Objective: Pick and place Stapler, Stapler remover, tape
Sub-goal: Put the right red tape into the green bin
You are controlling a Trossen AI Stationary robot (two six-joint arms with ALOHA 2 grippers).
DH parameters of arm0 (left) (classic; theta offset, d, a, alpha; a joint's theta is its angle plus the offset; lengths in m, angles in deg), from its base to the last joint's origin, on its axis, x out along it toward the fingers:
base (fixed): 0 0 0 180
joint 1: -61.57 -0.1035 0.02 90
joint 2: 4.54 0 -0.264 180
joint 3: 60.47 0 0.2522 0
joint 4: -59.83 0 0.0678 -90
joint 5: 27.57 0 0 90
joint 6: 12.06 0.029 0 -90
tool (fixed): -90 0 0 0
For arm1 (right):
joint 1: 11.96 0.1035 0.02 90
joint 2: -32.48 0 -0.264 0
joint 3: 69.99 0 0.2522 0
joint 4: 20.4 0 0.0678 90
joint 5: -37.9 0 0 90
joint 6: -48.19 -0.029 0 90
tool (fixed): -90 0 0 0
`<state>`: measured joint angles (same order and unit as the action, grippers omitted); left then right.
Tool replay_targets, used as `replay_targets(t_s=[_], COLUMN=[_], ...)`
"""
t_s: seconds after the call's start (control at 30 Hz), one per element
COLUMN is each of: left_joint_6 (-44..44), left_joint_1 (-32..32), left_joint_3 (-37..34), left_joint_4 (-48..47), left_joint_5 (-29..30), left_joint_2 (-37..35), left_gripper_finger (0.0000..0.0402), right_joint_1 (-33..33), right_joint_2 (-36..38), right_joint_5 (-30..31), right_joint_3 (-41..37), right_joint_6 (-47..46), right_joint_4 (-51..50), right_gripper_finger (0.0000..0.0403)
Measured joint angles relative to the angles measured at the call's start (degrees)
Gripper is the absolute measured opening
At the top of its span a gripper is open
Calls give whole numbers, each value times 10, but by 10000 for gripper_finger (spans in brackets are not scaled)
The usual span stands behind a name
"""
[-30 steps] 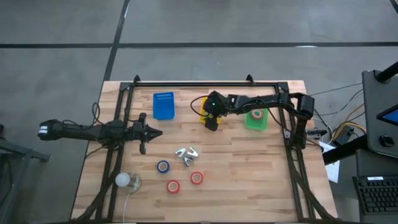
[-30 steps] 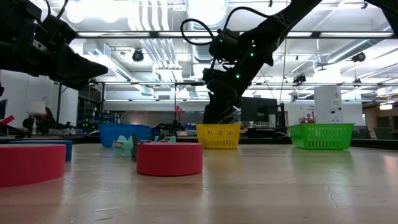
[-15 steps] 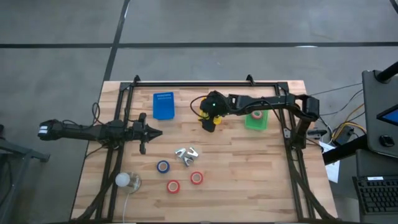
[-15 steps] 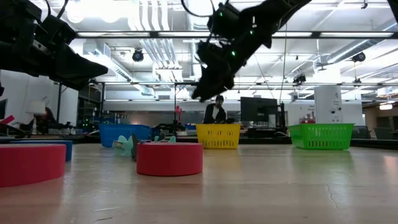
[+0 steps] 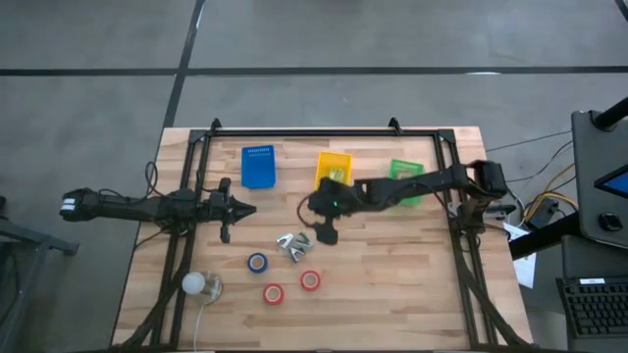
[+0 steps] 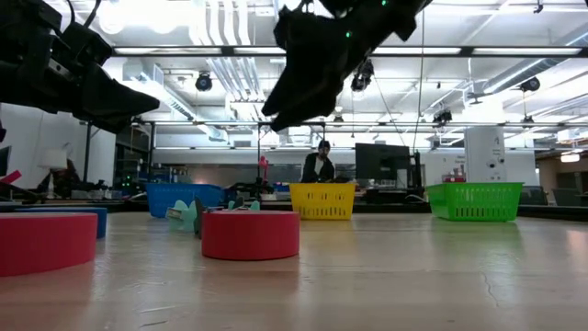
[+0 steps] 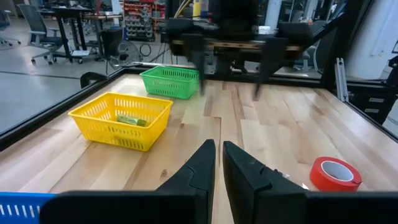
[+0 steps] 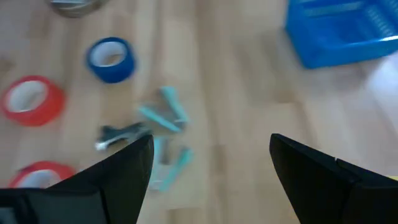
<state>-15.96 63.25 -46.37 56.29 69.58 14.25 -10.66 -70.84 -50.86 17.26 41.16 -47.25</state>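
Note:
Several teal-and-metal stapler removers (image 5: 294,243) lie in a small pile on the table, seen blurred in the right wrist view (image 8: 155,134). One blue tape roll (image 5: 257,263) and two red tape rolls (image 5: 273,293) (image 5: 310,280) lie flat near them. My right gripper (image 5: 324,232) hangs open above the table just right of the pile, touching nothing; its fingers (image 8: 134,165) stand wide apart. My left gripper (image 5: 247,208) waits shut at the table's left. A small green object (image 7: 127,119) lies in the yellow bin (image 7: 118,121).
Three bins stand along the far side: blue (image 5: 258,167), yellow (image 5: 334,169) and green (image 5: 404,179). A white ball-like thing (image 5: 196,284) sits near the left near corner. Black frame rails run along the left, right and far edges. A person stands in the room behind (image 6: 319,164).
My right gripper has left the place above the yellow bin and swung toward the near edge and slightly left, ending beside the stapler remover pile. The yellow bin, mostly covered before, now shows for the most part. The left arm and the table objects have stayed put.

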Motion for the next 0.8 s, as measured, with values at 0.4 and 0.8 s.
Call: replay_targets(t_s=[0.4, 0.8], left_joint_6=[0, 0], left_joint_1=[0, 0], left_joint_3=[0, 0], left_joint_4=[0, 0], left_joint_5=[0, 0], left_joint_2=[0, 0], left_gripper_finger=[35, 35], right_joint_1=[87, 120], right_joint_2=[0, 0], right_joint_5=[2, 19], right_joint_3=[-4, -17], right_joint_6=[-75, -142], right_joint_4=[33, 34], right_gripper_finger=[315, 293])
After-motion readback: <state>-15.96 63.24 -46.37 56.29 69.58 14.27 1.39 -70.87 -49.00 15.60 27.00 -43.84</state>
